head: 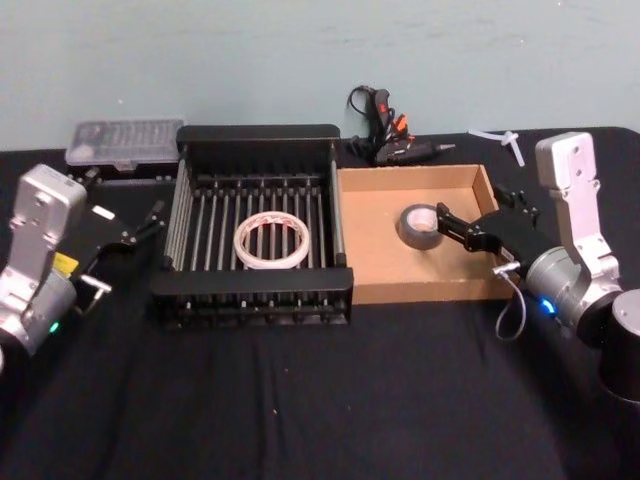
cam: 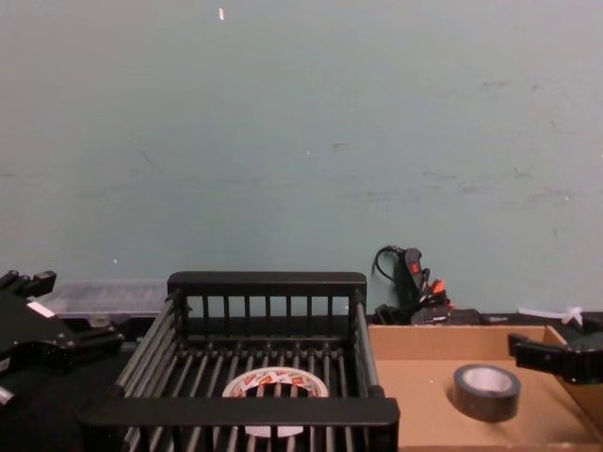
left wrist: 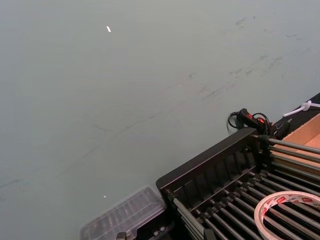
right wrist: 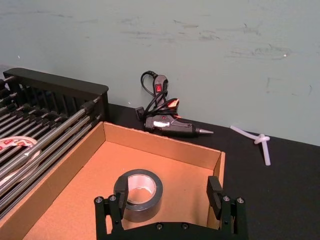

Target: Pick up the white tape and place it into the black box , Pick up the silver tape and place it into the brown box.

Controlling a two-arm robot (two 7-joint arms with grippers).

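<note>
The white tape [head: 270,241] lies flat on the barred floor of the black box [head: 258,134], also seen as the white tape [cam: 278,382] from the chest and the white tape [left wrist: 287,212] in the left wrist view. The silver tape [head: 419,225] rests flat on the floor of the brown box [head: 372,250]. My right gripper [head: 446,227] is open just over the box's right part, its fingers [right wrist: 112,212] above and to the right of the silver tape [right wrist: 139,193]. My left gripper [head: 150,230] hangs open, holding nothing, left of the black box.
A black glue gun [head: 388,132] with its cord lies behind the brown box, and a white glue stick piece [head: 506,143] lies at the back right. A clear plastic case [head: 125,142] sits at the back left. A teal wall stands close behind the table.
</note>
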